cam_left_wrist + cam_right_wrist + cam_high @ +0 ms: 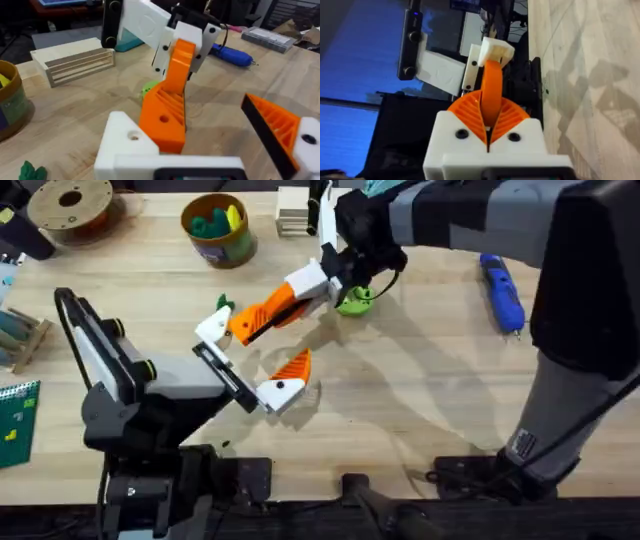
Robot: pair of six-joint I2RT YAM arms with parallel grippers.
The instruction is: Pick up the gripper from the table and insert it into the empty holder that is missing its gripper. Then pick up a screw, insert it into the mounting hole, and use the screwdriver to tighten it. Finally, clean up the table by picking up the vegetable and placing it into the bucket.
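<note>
My right gripper (308, 290) is shut on the orange wedge (265, 315) and holds it slanting above the table. The wedge's lower end (165, 112) lies against the white holder (127, 142), the bare finger of my left gripper (250, 358). My left gripper is open, and its other finger carries an orange pad (275, 127). From the right wrist, ribbed pads (470, 112) clamp the wedge (492, 90), with the holder (496, 50) beyond it. The dark-green vegetable (222, 303) lies on the table beside the holder. The blue screwdriver (503, 290) rests at the right. The yellow bucket (218, 242) stands at the back.
A lime-green ring (355, 302) lies just under the right wrist. A wooden slatted block (292, 210) and a brown spool (70, 205) stand along the back edge. A green board (15, 415) lies at the left edge. Bare wood lies between the arms toward the front.
</note>
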